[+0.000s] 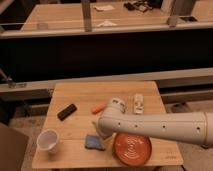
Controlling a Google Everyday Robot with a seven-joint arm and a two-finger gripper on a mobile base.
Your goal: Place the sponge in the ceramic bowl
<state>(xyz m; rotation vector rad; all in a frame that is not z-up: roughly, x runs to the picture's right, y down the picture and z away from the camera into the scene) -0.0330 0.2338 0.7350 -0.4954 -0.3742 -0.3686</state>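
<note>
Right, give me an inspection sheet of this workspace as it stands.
Surface: wooden table, level.
Job's things: sponge flat on the table, left of the ceramic bowl and apart from it; bowl empty.
Clutter: white cup, black block, small orange item, white packet.
Grippers: pincer low over the sponge's far edge, open, holding nothing.
Cables: nothing seen.
Surroundings: dark counter behind the table.
</note>
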